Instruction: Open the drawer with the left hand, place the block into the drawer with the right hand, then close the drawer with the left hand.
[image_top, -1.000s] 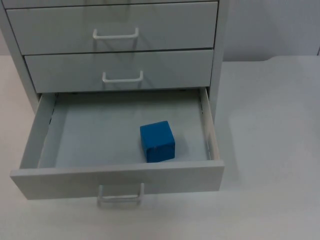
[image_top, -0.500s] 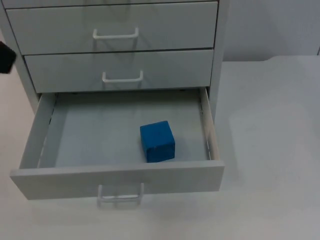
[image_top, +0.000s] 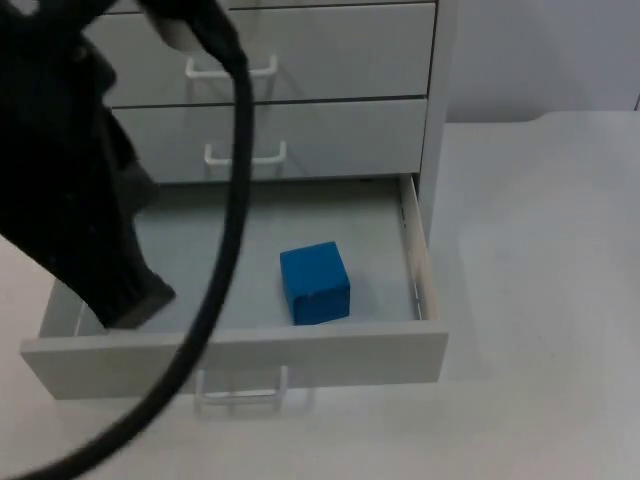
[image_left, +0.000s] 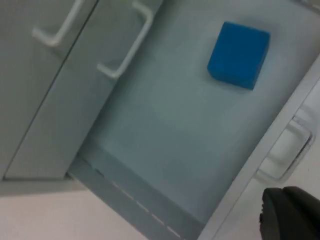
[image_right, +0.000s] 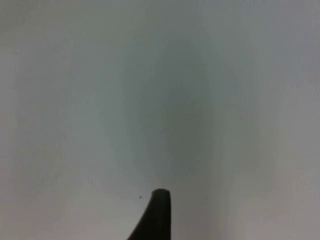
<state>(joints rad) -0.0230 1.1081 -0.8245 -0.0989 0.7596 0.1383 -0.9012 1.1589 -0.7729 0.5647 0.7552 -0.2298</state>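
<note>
The grey cabinet's bottom drawer (image_top: 300, 355) stands pulled out. A blue block (image_top: 315, 283) rests on the drawer floor, right of its middle and near the front panel. My left arm reaches in from the left, and its gripper (image_top: 135, 300) hangs over the drawer's left front part, well left of the block. In the left wrist view I see the blue block (image_left: 239, 55) on the drawer floor (image_left: 175, 140) and the white drawer handle (image_left: 285, 155). My right gripper (image_right: 157, 215) is over bare white table.
Two shut drawers with white handles (image_top: 245, 155) sit above the open one in the cabinet (image_top: 330, 60). The bottom drawer's handle (image_top: 240, 390) sticks out toward the table's front. White table (image_top: 540, 280) spreads to the right of the cabinet.
The left arm has swung in from the left edge and now covers the drawer's left side and part of the cabinet front. Block and drawer have not moved.
</note>
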